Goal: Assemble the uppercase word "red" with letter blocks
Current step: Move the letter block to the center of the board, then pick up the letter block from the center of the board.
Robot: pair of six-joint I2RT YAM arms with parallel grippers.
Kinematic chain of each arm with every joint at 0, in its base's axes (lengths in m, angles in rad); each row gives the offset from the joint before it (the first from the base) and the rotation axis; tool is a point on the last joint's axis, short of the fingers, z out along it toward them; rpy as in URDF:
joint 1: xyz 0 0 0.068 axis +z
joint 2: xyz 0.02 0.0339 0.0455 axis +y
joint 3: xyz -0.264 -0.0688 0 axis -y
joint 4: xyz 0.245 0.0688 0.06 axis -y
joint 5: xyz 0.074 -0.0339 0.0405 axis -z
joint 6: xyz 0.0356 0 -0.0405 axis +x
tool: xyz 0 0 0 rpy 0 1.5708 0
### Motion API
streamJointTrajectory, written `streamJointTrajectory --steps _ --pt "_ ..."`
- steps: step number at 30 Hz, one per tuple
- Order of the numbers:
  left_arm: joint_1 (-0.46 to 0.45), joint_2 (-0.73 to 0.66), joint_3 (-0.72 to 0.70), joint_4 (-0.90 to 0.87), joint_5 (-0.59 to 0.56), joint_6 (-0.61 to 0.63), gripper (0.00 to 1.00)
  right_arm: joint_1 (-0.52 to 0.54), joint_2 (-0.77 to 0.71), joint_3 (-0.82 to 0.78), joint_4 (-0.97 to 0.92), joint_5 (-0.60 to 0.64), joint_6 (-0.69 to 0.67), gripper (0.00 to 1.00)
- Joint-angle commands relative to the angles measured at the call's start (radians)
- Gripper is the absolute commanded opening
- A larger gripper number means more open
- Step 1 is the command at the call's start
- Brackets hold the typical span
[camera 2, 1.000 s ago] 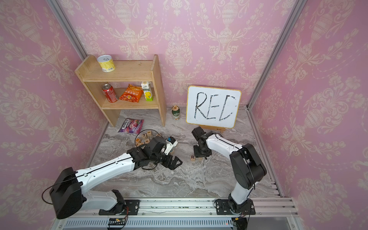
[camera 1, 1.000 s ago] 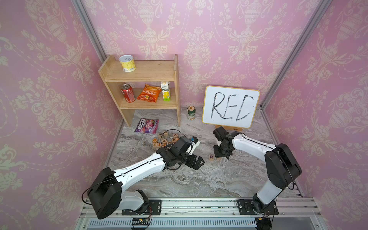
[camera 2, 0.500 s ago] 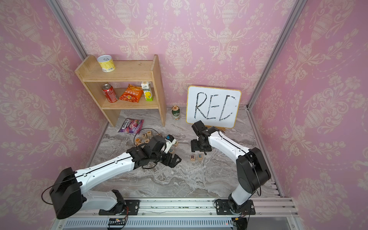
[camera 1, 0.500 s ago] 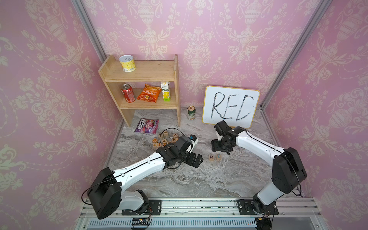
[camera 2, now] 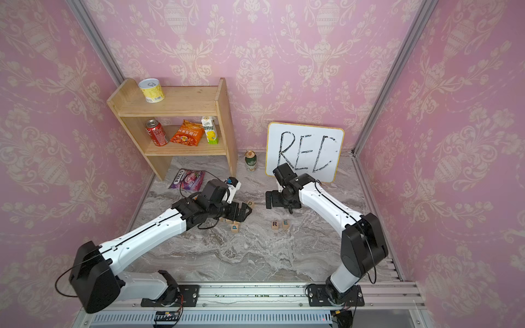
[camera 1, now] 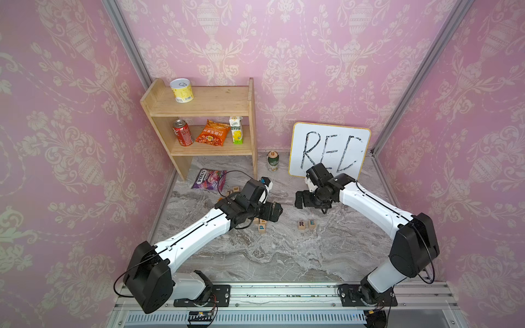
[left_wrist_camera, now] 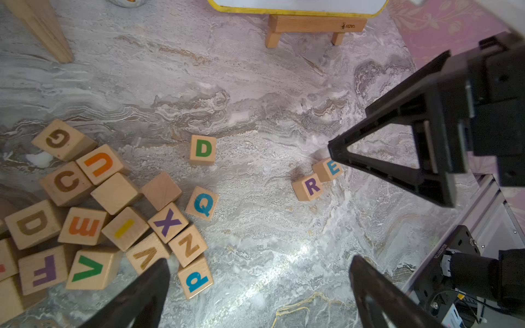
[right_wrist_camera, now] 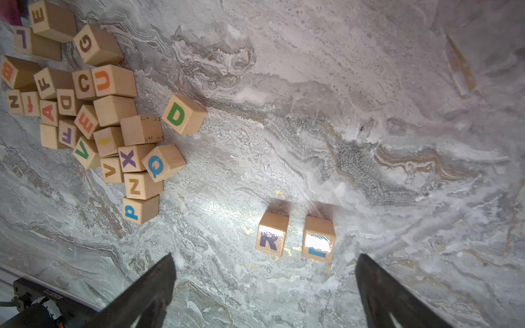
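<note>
Two letter blocks stand side by side on the marble floor: the R block (camera 1: 301, 224) (camera 2: 274, 224) (left_wrist_camera: 311, 186) (right_wrist_camera: 271, 237) and, just right of it, the blue-green E block (camera 1: 312, 223) (camera 2: 285, 223) (left_wrist_camera: 331, 168) (right_wrist_camera: 318, 241). A green D block (camera 2: 250, 203) (left_wrist_camera: 202, 149) (right_wrist_camera: 181, 113) sits alone beside the pile. My right gripper (camera 1: 299, 200) (camera 2: 270, 200) (right_wrist_camera: 264, 259) hangs open and empty above and behind R and E. My left gripper (camera 1: 277, 211) (camera 2: 245, 211) (left_wrist_camera: 259, 259) is open and empty over the pile's edge, near the D.
A pile of several other letter blocks (left_wrist_camera: 85, 213) (right_wrist_camera: 85, 113) lies under my left arm, with a blue P block (camera 1: 262, 227) at its near edge. The white board (camera 1: 329, 150), a small bottle (camera 1: 272, 161), a wooden shelf (camera 1: 204, 108) and a candy bag (camera 1: 208, 179) stand at the back.
My right gripper opened, left the E block on the floor next to the R, and rose back toward the board. The left gripper shifted slightly and stayed open.
</note>
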Motion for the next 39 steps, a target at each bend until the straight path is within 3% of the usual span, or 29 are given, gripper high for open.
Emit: streamJointTrajectory --steps 1,20,39 --pt "0.022 -0.024 0.029 -0.049 -0.02 -0.009 0.99 0.01 0.023 0.046 -0.027 -0.03 0.029 1.0" --pt "0.123 -0.11 0.025 -0.147 0.001 0.082 0.99 0.06 0.249 0.272 -0.071 0.017 0.268 1.0" --pt "0.173 -0.291 -0.095 -0.19 0.005 0.082 0.99 0.119 0.509 0.552 -0.183 0.052 0.464 1.0"
